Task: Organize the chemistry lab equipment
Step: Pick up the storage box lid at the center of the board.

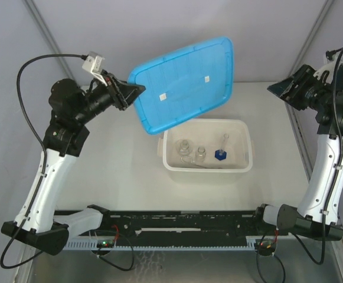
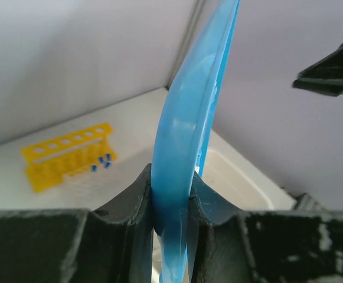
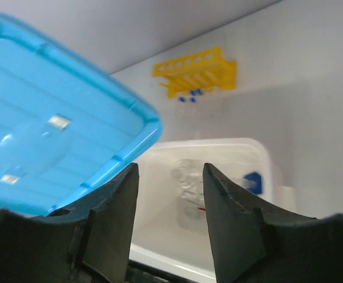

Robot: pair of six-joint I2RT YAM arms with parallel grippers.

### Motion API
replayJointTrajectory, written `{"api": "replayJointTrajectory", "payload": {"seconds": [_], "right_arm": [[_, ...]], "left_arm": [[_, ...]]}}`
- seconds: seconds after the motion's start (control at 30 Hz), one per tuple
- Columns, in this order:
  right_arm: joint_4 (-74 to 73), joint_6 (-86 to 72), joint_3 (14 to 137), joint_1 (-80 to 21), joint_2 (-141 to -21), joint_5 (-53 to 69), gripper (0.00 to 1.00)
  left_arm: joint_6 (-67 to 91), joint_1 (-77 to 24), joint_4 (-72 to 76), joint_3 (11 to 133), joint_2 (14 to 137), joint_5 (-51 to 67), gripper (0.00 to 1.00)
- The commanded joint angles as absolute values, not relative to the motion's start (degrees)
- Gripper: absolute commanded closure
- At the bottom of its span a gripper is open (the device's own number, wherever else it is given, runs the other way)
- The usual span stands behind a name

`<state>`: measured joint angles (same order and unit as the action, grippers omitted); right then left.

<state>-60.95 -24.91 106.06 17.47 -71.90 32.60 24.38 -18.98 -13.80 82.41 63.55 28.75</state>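
My left gripper (image 1: 137,89) is shut on the left edge of the blue rectangular lid (image 1: 183,82) and holds it tilted in the air above the table; the left wrist view (image 2: 171,180) shows the lid's rim (image 2: 180,118) pinched between both fingers. Small clear glass vessels (image 1: 186,147) lie inside the big white tub (image 1: 242,168), beside a blue-based piece (image 1: 220,155). The yellow tube rack (image 2: 65,156) stands on the table with blue-capped tubes (image 2: 102,162) in front of it. My right gripper (image 1: 271,88) is open and empty, raised at the right (image 3: 170,177).
The lid hides the rack in the top view. The right wrist view shows the rack (image 3: 198,71), the tubes (image 3: 192,94), the tub's rim (image 3: 218,143) and the lid (image 3: 47,124). Grey walls enclose the table.
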Motion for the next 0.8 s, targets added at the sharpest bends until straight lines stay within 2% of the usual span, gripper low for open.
{"api": "replayJointTrajectory", "payload": {"seconds": [0.0, 0.2, 0.33, 0.4, 0.47, 0.6, 0.77], "right_arm": [[-51.6, -34.2, 106.1, 17.8, -72.4, 46.3, 0.54], [-38.9, -46.9, 99.6, 17.8, -71.3, 54.4, 0.56], [-10.2, -68.4, 89.2, 15.2, -70.9, 61.8, 0.55], [-4.5, -74.0, 88.5, 12.2, -72.8, 62.3, 0.55], [-8.6, -71.0, 92.0, 8.6, -75.6, 61.3, 0.55], [-27.5, -57.0, 103.7, 3.9, -81.3, 57.4, 0.55], [-29.7, -55.9, 102.2, 3.6, -82.6, 57.8, 0.55]], "left_arm": [[5.4, -19.6, -25.9, 92.5, 65.2, 18.9, 1.00], [-4.6, -20.9, -28.5, 94.3, 64.8, 7.2, 1.00], [-12.8, -28.0, -29.0, 94.6, 64.8, 0.1, 1.00], [-17.3, -34.5, -29.1, 94.3, 65.2, -5.1, 1.00], [-21.3, -39.7, -29.0, 94.2, 66.4, -10.3, 1.00], [-31.4, -49.0, -26.6, 92.2, 68.6, -24.2, 1.00], [-46.3, -54.4, -12.2, 82.4, 68.0, -38.5, 1.00]]}}
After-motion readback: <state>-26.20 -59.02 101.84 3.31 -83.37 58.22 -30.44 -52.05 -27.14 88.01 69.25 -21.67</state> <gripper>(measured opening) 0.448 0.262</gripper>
